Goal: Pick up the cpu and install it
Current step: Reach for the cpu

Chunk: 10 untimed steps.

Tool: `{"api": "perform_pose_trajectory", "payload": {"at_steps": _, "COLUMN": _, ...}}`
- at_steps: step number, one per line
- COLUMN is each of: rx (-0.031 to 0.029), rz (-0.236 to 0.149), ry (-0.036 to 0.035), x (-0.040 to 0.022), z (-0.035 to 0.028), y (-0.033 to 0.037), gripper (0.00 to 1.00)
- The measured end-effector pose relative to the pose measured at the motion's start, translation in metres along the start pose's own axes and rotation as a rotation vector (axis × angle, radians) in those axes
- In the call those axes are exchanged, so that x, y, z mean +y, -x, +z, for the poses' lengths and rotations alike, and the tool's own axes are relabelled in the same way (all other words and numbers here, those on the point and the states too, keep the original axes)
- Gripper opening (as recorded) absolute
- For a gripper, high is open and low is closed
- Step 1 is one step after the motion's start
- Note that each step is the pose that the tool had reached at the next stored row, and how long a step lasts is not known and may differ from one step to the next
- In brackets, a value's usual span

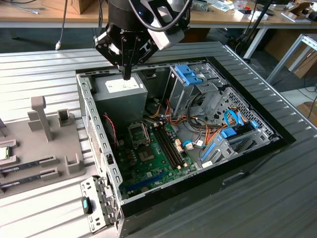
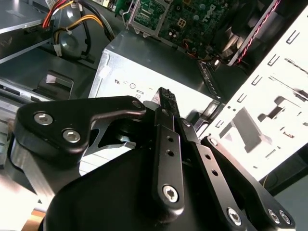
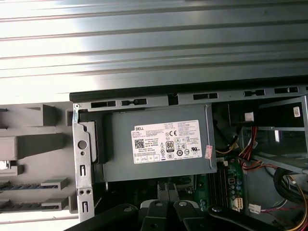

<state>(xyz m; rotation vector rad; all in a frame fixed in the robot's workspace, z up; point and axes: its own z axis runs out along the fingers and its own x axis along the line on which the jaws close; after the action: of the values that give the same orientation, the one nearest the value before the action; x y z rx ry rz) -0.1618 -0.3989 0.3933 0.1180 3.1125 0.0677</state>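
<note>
We found a ribbed metal desk (image 1: 39, 64) with other workbenches behind it. In the exterior view, an open computer case (image 1: 89, 114) lay on its side on the desk, probably so that the green motherboard (image 1: 158, 158) and its dark socket (image 1: 138, 133) faced up for a reach from above. The pincer (image 1: 127, 73) hung over the grey power supply (image 1: 124, 94) at the far end of the case, its fingers drawn together with nothing between them. The cpu (image 1: 3, 152) sat well apart from it, at the exterior view's left edge, on a grey holder tray (image 1: 54, 144) beside the case. We judged the tray was there to keep the chip flat and easy to find. In the second wrist view, the pincer (image 2: 166, 98) showed its black fingers meeting at the tips over the power supply (image 2: 144, 57), with the motherboard (image 2: 192, 19) beyond and a pale perforated case wall (image 2: 279, 96) to one side. In the first wrist view, we looked straight down on the labelled power supply (image 3: 159, 144), with the narrow pincer (image 3: 167, 188) at its edge and the tray (image 3: 29, 144) and the desk (image 3: 144, 38) around the case. We judged the pickup not yet begun.
</note>
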Motion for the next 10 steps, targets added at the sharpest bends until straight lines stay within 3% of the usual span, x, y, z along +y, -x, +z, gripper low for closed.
{"api": "perform_pose_trajectory", "payload": {"at_steps": 10, "rx": 0.0000, "rz": 0.000, "ry": 0.0000, "x": -0.0005, "z": -0.0002, "y": -0.0069, "gripper": 0.11}}
